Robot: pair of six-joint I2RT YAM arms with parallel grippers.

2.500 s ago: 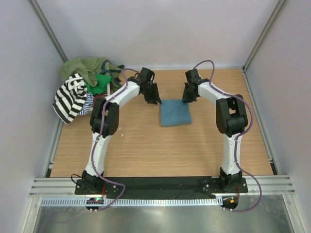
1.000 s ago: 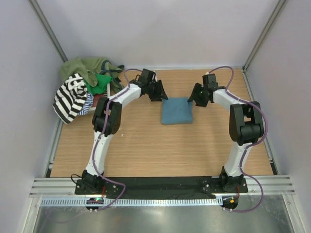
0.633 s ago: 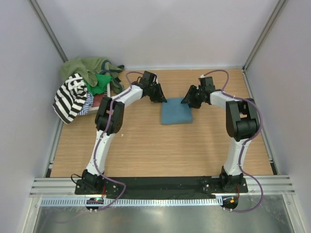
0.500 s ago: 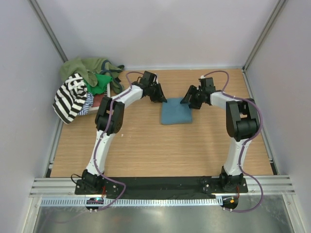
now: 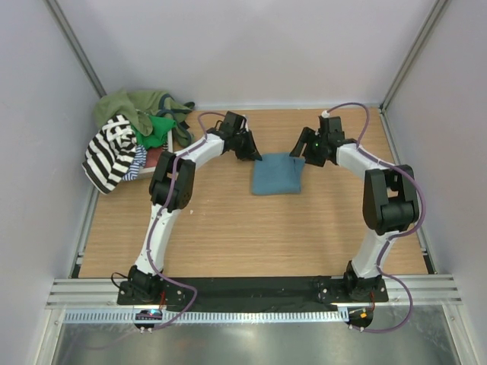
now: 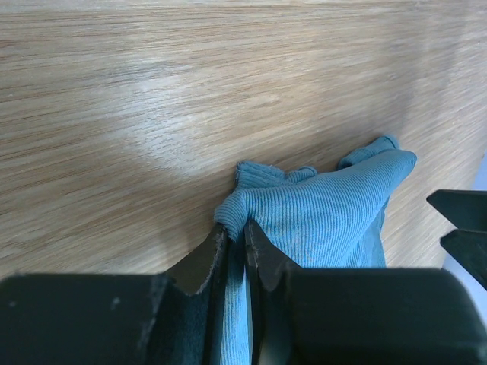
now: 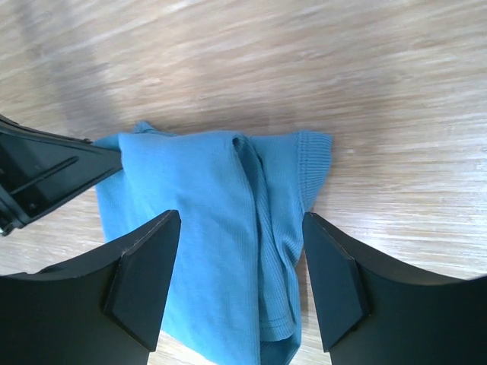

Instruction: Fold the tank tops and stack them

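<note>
You are in the folding step on the teal tank top (image 5: pixel 275 174), which lies as a compact, nearly square packet on the worktop (image 5: pixel 228 236), near the middle of its far edge. Your left tool (image 6: pixel 233 232) is clenched on the packet's far-left corner, with a ridge of cloth bunched tightly between its fingers. Your right tool (image 7: pixel 240 220) is released. Its fingers are spread wide and hang over the far-right corner, astride the ribbed hem, and they appear to be clear of the cloth. As I read it, the next move needs the right tool to come down and pinch that matching corner, so both corners can be lifted evenly. The packet could then take a last fold or be shifted to a stacking spot. With only the left side held, the layers would likely slide open. Both arms reach forward from the near edge, elbows bowed outward and wrists turned in toward each other, so the tools face across the packet. The heap (image 5: pixel 141 114) of unfolded tops waits at the far-left corner, with the black-and-white striped top (image 5: pixel 110 152) draped toward the left edge, well apart from both tools.
</note>
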